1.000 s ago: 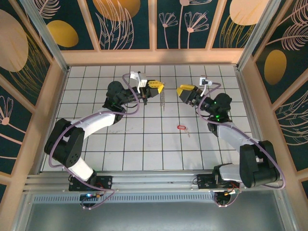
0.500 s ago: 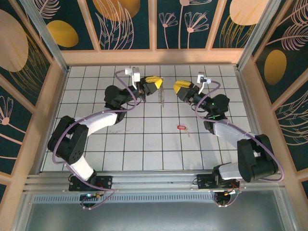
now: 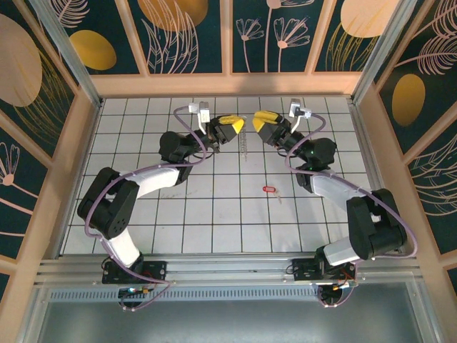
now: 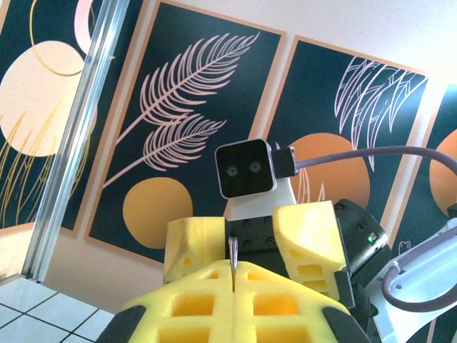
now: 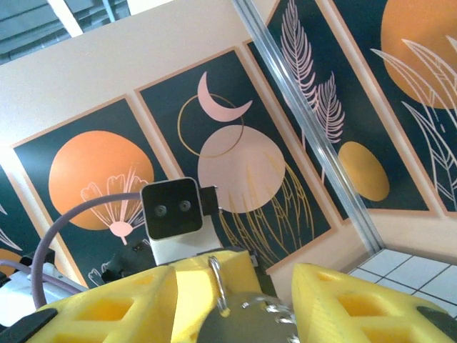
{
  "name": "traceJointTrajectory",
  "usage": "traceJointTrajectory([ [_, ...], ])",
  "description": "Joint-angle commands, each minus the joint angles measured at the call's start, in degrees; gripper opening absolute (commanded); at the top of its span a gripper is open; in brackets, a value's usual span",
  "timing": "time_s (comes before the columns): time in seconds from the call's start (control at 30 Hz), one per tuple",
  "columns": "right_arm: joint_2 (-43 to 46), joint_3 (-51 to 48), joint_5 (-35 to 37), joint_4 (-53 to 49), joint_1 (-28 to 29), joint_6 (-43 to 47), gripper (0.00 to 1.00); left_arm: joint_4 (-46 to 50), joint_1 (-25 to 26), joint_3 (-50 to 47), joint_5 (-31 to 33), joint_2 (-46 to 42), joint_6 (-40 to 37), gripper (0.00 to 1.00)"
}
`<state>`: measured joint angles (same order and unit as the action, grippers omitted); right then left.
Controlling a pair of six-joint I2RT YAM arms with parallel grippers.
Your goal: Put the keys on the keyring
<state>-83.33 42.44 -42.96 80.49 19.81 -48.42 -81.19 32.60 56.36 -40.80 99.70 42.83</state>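
The overhead camera sits above and behind my bases, looking down and forward over the whole white grid-tiled table (image 3: 178,207) to the dark teal painted wall panels (image 3: 189,36). Each wrist camera rides close behind its own yellow foam fingers (image 4: 178,307), tilted upward. The two face each other. My left one sees the small white box camera (image 4: 245,168) on my right wrist, and my right one sees the matching white box camera (image 5: 171,209) on my left wrist. All three views share those panels.

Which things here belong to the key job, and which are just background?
Job:
- keyring, pinched in the shut left claw
- red-headed key, lying on the table
- right claw, open, facing the left one

Not the job:
- tiled table
- patterned wall panels
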Motion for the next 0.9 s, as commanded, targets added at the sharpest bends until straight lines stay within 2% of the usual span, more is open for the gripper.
traceJointTrajectory([
  [0.0, -1.07, 2.43, -0.03, 4.71, 1.01, -0.88, 0.47, -3.79, 0.49, 0.94, 0.82, 0.36, 1.17, 0.00],
  [0.23, -2.27, 2.87, -0.12, 4.78, 2.05, -0.77, 0.46, -3.62, 0.80, 1.21, 0.94, 0.49, 1.15, 0.00],
  [0.47, -3.00, 2.30, -0.63, 5.21, 2.68, -0.77, 0.39, -3.39, 0.94, 1.52, 1.07, 0.75, 1.01, 0.00],
  [0.67, -3.47, 1.69, -1.00, 5.47, 3.01, -0.72, 0.27, -3.19, 0.97, 1.75, 1.07, 1.07, 0.93, 0.00],
  [0.87, -3.93, 2.12, -1.41, 5.38, 3.07, -0.59, 0.05, -3.19, 1.06, 2.05, 1.03, 1.41, 1.10, 0.00],
])
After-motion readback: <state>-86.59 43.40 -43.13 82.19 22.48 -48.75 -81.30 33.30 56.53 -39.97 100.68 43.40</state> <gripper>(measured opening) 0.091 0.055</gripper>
